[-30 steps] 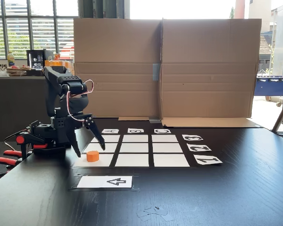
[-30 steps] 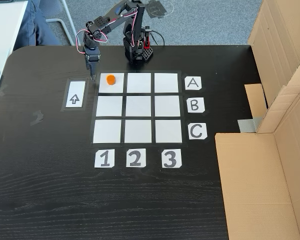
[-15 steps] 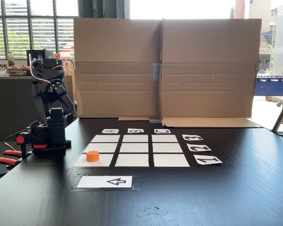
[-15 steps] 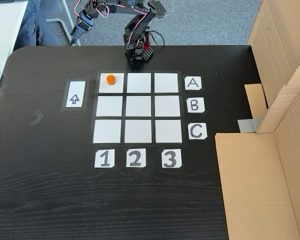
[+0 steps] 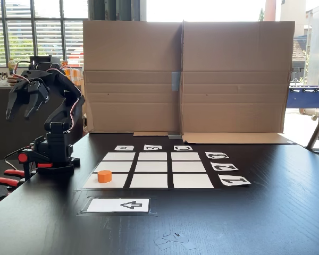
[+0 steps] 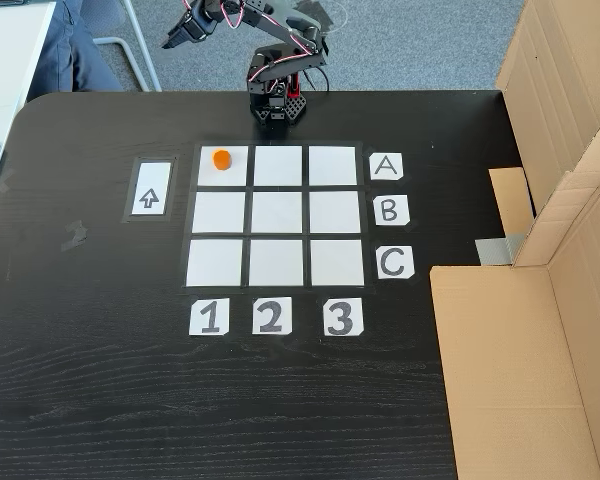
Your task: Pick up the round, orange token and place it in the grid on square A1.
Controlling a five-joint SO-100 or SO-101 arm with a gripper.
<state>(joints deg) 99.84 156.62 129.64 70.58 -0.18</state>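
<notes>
From the side, the A, B, C labels at the far edge of the grid (image 5: 149,168) are too foreshortened to read clearly, and from above the gripper (image 6: 180,32) is small and dark against the floor. The token (image 6: 221,158) sits on A1 (image 6: 223,172), near its top edge. The gripper (image 5: 18,109), fingers spread and empty, has swung farther up and away from the grid than half a second ago.

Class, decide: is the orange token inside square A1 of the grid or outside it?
Inside. In the view from above, the orange token sits within square A1, the corner cell level with the A label and above the 1 label.
</notes>
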